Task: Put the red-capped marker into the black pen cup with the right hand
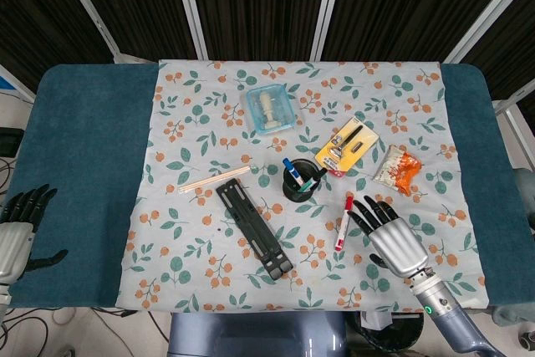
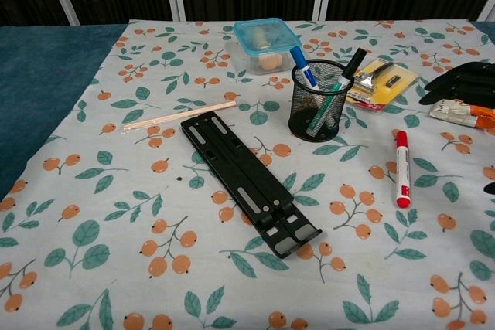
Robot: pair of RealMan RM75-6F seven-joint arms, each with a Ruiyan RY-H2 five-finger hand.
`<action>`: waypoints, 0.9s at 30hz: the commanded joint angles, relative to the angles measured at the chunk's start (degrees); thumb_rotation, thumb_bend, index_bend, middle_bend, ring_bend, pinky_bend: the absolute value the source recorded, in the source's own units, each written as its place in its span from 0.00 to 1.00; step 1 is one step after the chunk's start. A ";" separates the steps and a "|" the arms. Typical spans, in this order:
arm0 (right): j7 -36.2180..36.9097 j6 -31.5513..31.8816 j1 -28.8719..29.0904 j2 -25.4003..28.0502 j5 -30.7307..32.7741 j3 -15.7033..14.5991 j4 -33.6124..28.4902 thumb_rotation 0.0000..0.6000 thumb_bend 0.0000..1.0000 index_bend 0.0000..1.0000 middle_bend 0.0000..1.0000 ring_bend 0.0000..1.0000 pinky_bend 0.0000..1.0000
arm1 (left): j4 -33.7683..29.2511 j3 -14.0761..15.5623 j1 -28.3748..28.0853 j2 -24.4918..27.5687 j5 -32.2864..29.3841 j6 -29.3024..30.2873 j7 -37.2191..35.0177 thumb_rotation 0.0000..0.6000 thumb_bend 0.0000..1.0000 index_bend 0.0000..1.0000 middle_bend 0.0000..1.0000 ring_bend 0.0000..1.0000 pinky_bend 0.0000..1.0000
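The red-capped marker (image 1: 343,223) (image 2: 401,168) lies flat on the floral cloth, just right of the black mesh pen cup (image 1: 300,181) (image 2: 319,100). The cup stands upright and holds a blue-capped pen and a green one with a black cap. My right hand (image 1: 391,233) (image 2: 461,83) hovers open just right of the marker, fingers spread and pointing away from me, not touching it. My left hand (image 1: 20,225) is open at the table's left edge, far from the marker; the chest view does not show it.
A black folding stand (image 1: 254,229) (image 2: 249,181) lies diagonally left of the cup. Paired chopsticks (image 1: 214,180) (image 2: 179,116) lie beyond it. A blue-lidded box (image 1: 271,108) (image 2: 267,44), a yellow blister pack (image 1: 347,147) (image 2: 379,79) and a snack packet (image 1: 396,169) (image 2: 462,114) sit behind and right.
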 commanded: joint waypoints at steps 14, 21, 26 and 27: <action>-1.82 -2.02 1.63 -1.62 1.27 -0.13 0.23 1.00 0.18 0.26 0.20 0.10 0.21 | -0.06 0.04 -0.02 0.17 0.06 -0.03 -0.50 1.00 0.03 0.00 0.00 0.00 0.00; -2.55 -3.09 2.66 -2.30 2.24 0.42 0.11 1.00 0.19 0.29 0.22 0.11 0.21 | -0.03 0.00 -0.12 0.19 -0.10 -0.26 -0.55 1.00 0.03 0.00 0.00 0.00 0.00; -3.15 -4.22 3.68 -2.98 3.17 1.04 0.66 1.00 0.19 0.31 0.23 0.12 0.21 | -0.04 -0.03 -0.22 0.27 -0.29 -0.50 -0.60 1.00 0.03 0.00 0.00 0.00 0.00; -3.27 -4.51 3.92 -3.10 3.37 1.15 0.81 1.00 0.19 0.32 0.23 0.12 0.21 | -0.04 -0.04 -0.24 0.27 -0.35 -0.56 -0.60 1.00 0.03 0.00 0.00 0.00 0.00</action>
